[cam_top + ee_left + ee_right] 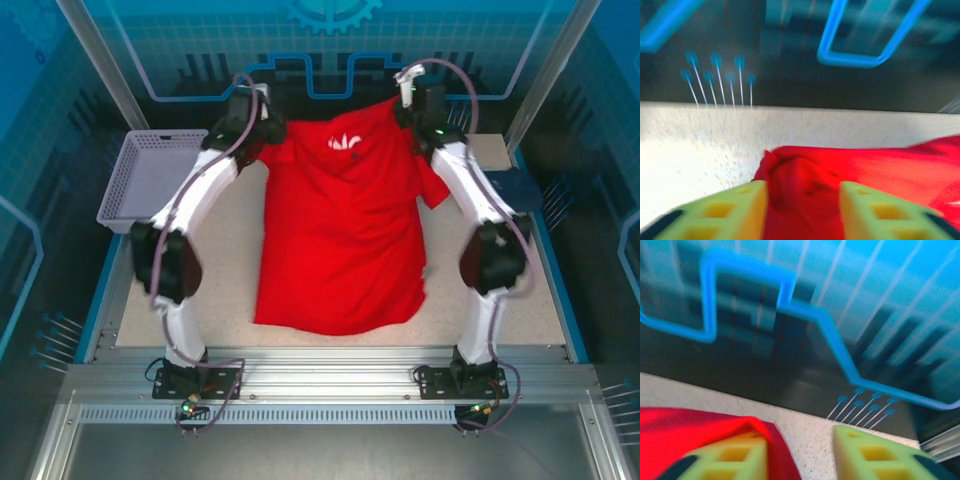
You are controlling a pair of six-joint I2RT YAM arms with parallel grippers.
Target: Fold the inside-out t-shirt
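Spread partly in the air toward worktop (225, 260) far edge: red t-shirt (340, 240). At its shoulders, parted and released: left gripper (802, 189), right gripper (797, 436).

The t-shirt (340, 240) is still partly in the air over the table (215, 275), basket (150, 180) at its left, folded garment (517, 187) at its right.

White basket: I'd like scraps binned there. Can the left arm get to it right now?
Likely yes: the basket sits right beside the left arm with nothing between, and the left gripper stands open above the t-shirt.
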